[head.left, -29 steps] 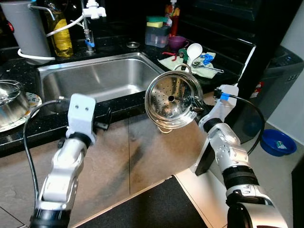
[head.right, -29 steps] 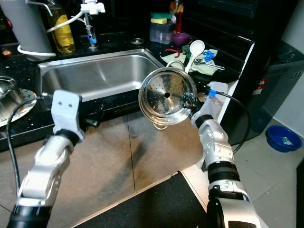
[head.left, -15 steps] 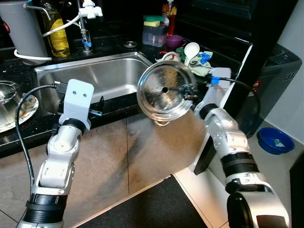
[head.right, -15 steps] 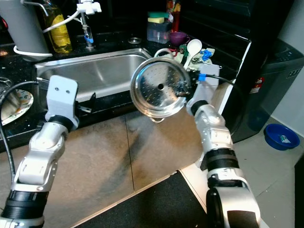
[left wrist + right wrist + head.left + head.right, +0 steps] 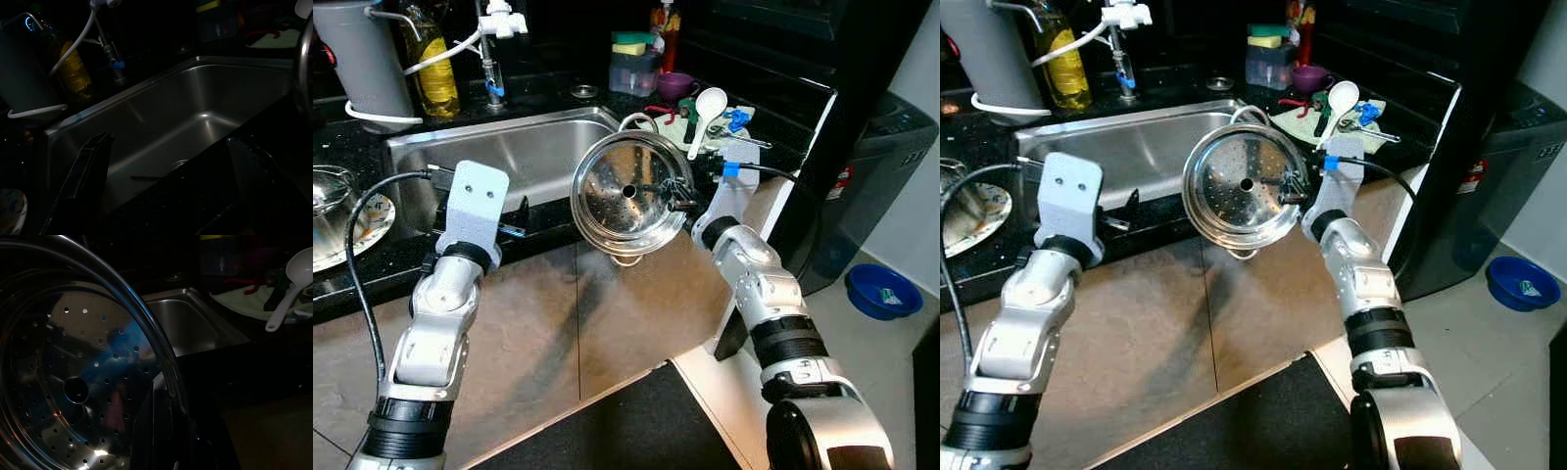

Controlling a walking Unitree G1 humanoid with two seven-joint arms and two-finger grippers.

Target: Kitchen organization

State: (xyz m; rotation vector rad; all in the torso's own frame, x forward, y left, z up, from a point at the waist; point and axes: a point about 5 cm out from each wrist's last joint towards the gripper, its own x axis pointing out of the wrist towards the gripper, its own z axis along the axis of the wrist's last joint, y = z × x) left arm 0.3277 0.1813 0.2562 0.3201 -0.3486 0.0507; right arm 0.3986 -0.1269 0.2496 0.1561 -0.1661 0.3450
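A round steel steamer pan with a perforated bottom and a centre hole hangs tilted on its side in front of the counter edge, beside the steel sink. My right gripper is shut on its rim; up close the rim runs between the black fingers. My left gripper is open at the counter's front edge, its two fingers pointing at the sink basin, holding nothing.
On the black counter stand a grey jug, an oil bottle, a faucet, containers, a purple cup, a white ladle on a cloth. A steel bowl on a plate sits left. A blue bowl lies on the floor.
My right gripper has carried the steamer pan leftward, toward the sink. The left arm has lifted slightly toward the counter edge. The camera shifted a little.
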